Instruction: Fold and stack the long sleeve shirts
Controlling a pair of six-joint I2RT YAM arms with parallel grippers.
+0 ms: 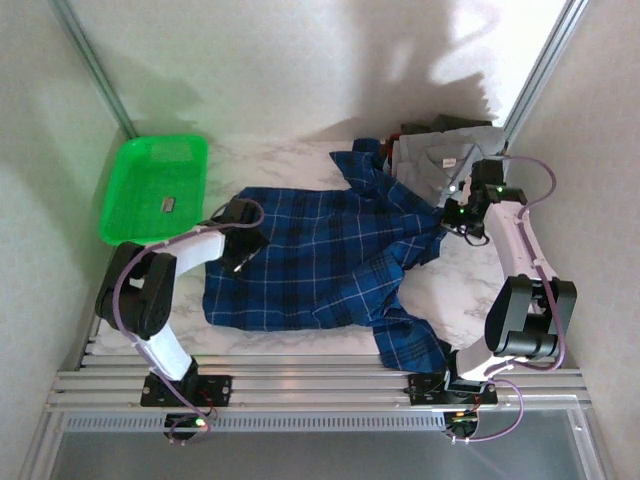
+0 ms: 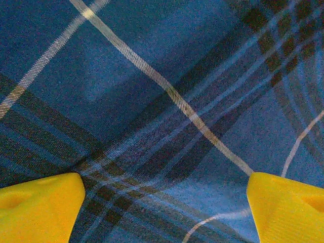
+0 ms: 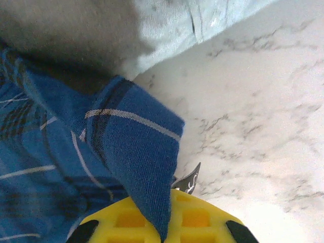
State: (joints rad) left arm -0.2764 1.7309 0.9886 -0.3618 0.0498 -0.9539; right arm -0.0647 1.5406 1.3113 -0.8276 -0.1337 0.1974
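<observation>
Gripping seen at right: edge of dark blue plaid cloth shirt [image 1: 320,265] pinched by closed right end effector [image 1: 458,213]. Shirt spread across white marble desk [image 1: 470,290], long axis left-right. Left end effector [image 1: 240,243] open over left part. Leftward fold judged next.

- Top view: bright, even, diffuse light from above; broad soft grey shadows lie on the back wall [image 1: 300,70], darkest at the upper right; the marble table [image 1: 465,285] is nearly washed out to white; the green basket [image 1: 140,190] looks strongly saturated and throws a faint green cast on the wall behind it
- Left wrist view: well lit; the weave of the plaid shirt [image 2: 162,101] is sharp; the yellow fingertips [image 2: 35,207] at the lower corners are soft, out of focus
- Right wrist view: marble veins crisp at the right; the lower right corner glares white; the grey shirt [image 3: 212,20] is pale and slightly soft; the top left is a dim, blurred smear
</observation>
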